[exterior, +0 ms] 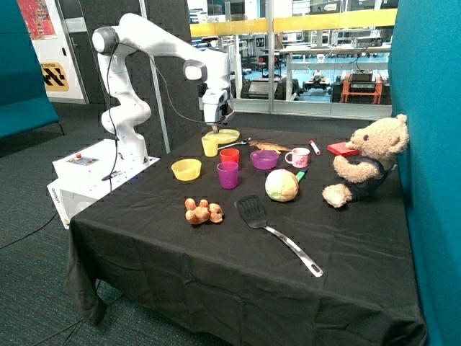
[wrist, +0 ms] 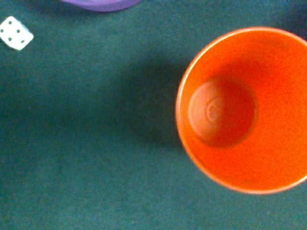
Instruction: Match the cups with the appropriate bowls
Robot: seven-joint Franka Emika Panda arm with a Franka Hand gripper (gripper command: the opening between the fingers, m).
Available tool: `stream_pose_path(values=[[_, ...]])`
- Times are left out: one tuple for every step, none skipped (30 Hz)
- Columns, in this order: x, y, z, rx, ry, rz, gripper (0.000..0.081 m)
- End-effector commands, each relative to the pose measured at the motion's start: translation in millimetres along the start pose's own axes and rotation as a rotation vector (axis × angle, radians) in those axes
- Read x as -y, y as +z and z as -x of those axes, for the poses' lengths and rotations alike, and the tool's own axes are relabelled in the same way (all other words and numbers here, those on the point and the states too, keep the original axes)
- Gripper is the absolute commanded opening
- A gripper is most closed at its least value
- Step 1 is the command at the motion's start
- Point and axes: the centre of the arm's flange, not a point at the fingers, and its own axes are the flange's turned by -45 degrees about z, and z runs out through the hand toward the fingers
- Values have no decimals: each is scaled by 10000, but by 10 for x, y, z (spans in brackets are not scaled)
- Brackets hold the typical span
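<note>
A: So where's the gripper (exterior: 215, 130)?
B: Above the yellow cup (exterior: 209, 145); fingers, can't tell.
A: Others?
B: Purple cup (exterior: 227, 174) beside yellow bowl (exterior: 186, 169); purple bowl (exterior: 264, 159) at two o'clock.

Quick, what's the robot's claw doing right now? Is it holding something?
Gripper: above the yellow cup, beside the yellow-green plate; open or shut cannot be told; holding nothing.
</note>
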Motion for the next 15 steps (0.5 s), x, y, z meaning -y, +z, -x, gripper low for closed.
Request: stream_pose_path(values=[[-86, 59, -78, -45, 67, 26, 343], [-94, 56, -90, -45, 88, 26, 342], [-105, 52, -105, -45, 129, 26, 344], [-119, 47, -125, -45, 175, 26, 345], [-133, 42, -148, -45, 208, 26, 343], [-151, 38, -177, -45, 249, 26, 342], [-165, 36, -199, -45, 263, 26, 342], [-189, 35, -236, -45, 313, 26, 341], [-213, 37, -270, -45, 307, 26, 340], [-232, 38, -295, -45, 327, 26, 340], [-259, 42, -328, -45, 382, 25, 340], [-287, 47, -358, -45, 428, 25, 339], [-312, 51, -382, -45, 452, 25, 339], [-344, 58, -408, -45, 496, 25, 340], [-366, 62, -425, -45, 520, 25, 340]])
